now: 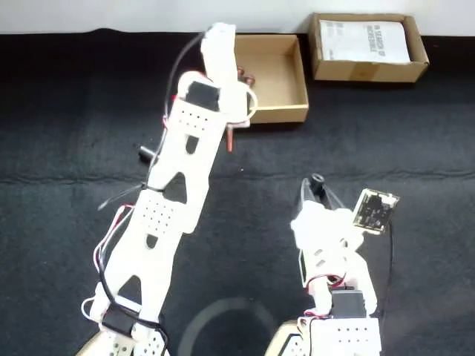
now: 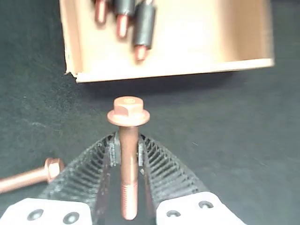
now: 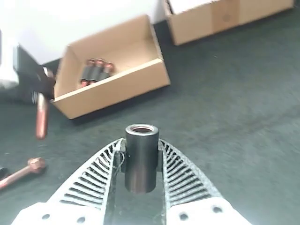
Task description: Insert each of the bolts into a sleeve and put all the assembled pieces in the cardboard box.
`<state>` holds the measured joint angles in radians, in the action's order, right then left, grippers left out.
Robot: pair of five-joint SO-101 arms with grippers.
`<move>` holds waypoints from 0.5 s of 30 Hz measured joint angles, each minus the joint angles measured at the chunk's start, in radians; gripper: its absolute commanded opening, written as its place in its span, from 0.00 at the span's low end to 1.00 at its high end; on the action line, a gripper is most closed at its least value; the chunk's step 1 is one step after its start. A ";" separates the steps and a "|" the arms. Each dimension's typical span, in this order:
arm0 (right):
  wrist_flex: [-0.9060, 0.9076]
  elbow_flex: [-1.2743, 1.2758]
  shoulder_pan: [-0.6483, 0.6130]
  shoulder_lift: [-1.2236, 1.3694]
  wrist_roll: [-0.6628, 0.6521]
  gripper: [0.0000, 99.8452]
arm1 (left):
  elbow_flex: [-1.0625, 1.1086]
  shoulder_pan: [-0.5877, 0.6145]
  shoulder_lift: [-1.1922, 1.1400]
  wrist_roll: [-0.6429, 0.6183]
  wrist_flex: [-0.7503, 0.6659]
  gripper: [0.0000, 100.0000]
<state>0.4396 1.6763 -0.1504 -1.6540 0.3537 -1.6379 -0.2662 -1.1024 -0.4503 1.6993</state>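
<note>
While the left gripper (image 2: 127,143) is clamped on the shank of a copper bolt (image 2: 128,115), the bolt's head points at the cardboard box (image 2: 187,70) and sits just outside its near wall, over the dark mat (image 2: 234,140). The right gripper (image 3: 142,146) is closed around a dark sleeve (image 3: 141,161), held upright with its open bore up, well apart from the box. Three assembled pieces (image 3: 96,70) lie side by side inside the box at one end; a loose bolt (image 3: 21,172) lies on the mat outside the box, apart from it.
</note>
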 measured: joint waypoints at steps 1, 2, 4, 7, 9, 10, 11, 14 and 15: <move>-0.017 0.000 -0.006 0.000 0.000 0.01 | 0.000 0.000 0.041 0.000 0.023 0.01; -0.032 0.000 -0.009 0.000 0.000 0.01 | 0.000 0.002 0.083 0.000 0.038 0.01; -0.071 0.000 -0.009 0.000 0.000 0.01 | 0.000 0.012 0.161 0.000 0.054 0.01; -0.112 0.000 -0.014 0.000 0.000 0.01 | 0.000 0.044 0.275 0.002 0.060 0.01; -0.135 0.000 -0.014 0.000 0.000 0.01 | 0.000 0.068 0.342 0.002 0.063 0.01; -0.147 0.000 -0.014 0.000 0.000 0.01 | 0.000 0.078 0.373 0.002 0.063 0.01; -0.161 0.000 -0.014 0.000 0.000 0.01 | 0.000 0.086 0.402 0.002 0.063 0.01; -0.209 0.000 -0.014 0.000 0.000 0.01 | -0.002 0.109 0.480 0.018 0.063 0.01; -0.227 0.000 -0.014 0.000 0.000 0.01 | -0.002 0.117 0.505 0.043 0.064 0.01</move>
<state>0.2125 1.6763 -0.1642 -1.6540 0.3537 -1.6395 -0.1496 -0.5976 -0.4074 1.7637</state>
